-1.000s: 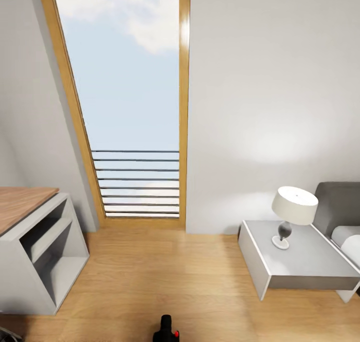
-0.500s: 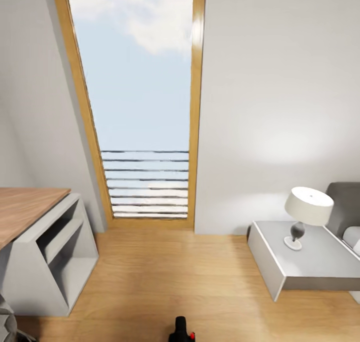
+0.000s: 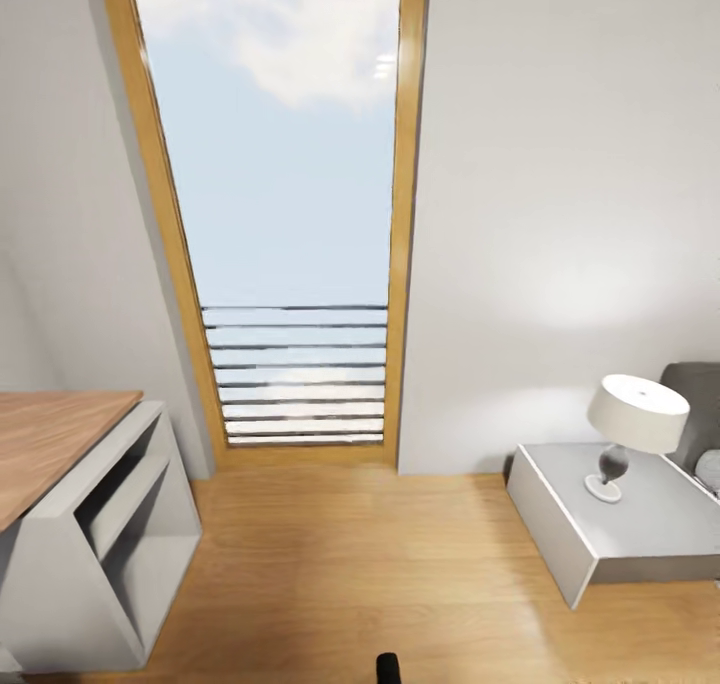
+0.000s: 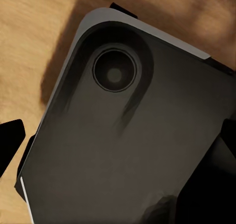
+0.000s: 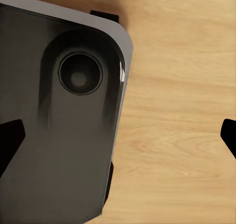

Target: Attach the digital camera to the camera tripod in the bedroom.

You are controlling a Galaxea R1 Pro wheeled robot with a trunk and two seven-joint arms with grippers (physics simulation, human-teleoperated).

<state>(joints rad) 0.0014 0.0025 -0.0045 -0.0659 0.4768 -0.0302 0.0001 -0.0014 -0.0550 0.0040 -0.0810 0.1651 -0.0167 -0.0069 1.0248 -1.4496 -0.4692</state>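
Robot in transit facing bedroom window [image 3: 290, 204] and nightstand [image 3: 640, 534]; both grippers' fingers spread wide, grasping nothing; camera pickup and tripod mounting both judged outstanding.

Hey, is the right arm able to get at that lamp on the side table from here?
Probably not. The lamp stands on the grey side table across open floor, and the right gripper hangs open over the robot's own base.
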